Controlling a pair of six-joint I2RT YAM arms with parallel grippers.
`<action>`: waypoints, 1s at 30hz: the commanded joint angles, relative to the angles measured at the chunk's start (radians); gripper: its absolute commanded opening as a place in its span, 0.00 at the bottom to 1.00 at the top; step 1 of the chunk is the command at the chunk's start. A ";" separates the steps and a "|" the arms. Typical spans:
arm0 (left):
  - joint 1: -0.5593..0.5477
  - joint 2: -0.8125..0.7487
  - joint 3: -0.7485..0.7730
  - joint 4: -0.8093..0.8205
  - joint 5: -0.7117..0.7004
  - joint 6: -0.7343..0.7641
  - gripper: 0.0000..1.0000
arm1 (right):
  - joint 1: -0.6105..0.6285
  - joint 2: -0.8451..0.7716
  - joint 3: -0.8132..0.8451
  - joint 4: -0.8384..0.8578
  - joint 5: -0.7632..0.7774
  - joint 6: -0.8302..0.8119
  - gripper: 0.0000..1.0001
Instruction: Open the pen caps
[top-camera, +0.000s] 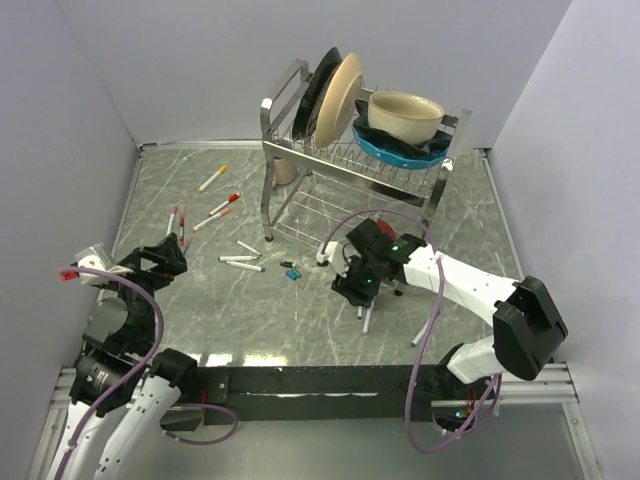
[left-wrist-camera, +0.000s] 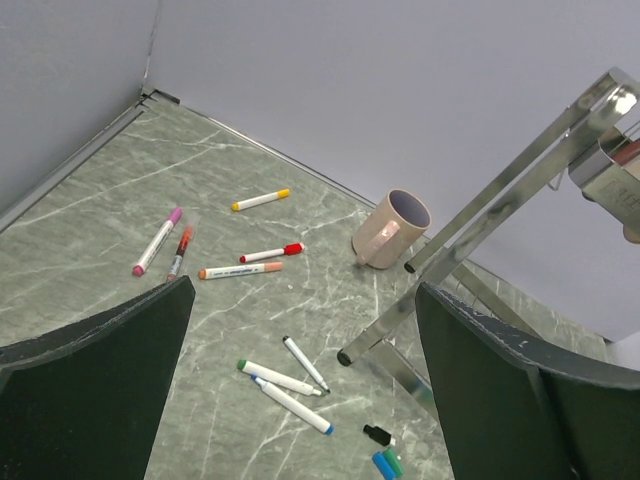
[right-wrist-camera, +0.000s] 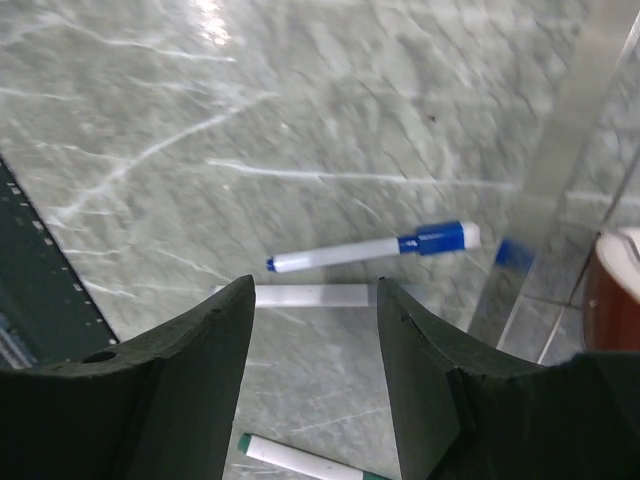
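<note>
Room tight: left hand (left-wrist-camera: 305, 288) agape, empty, near wall (top-camera: 60, 150); right hand (right-wrist-camera: 315, 295) agape, empty, beside rack (top-camera: 300, 190).

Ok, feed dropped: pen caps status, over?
Left gripper jaws open, empty. Right gripper jaws open over white pen. Three loose caps down; red cap still on. Rack leg close.

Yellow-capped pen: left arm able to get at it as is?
Probably yes. The yellow-capped pen lies alone on open table, left of the rack, with only other pens between it and the open left gripper. It's the farthest pen, so reach may be a stretch.
</note>
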 joint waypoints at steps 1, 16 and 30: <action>0.006 0.016 -0.004 0.031 0.038 0.028 0.99 | -0.032 -0.063 -0.034 0.009 -0.002 -0.018 0.60; 0.005 0.048 0.003 0.010 0.029 0.019 1.00 | -0.065 -0.328 -0.198 -0.114 0.010 -0.373 0.60; 0.006 0.056 0.000 0.017 0.064 0.025 0.99 | -0.225 -0.572 -0.373 -0.318 0.122 -0.825 0.62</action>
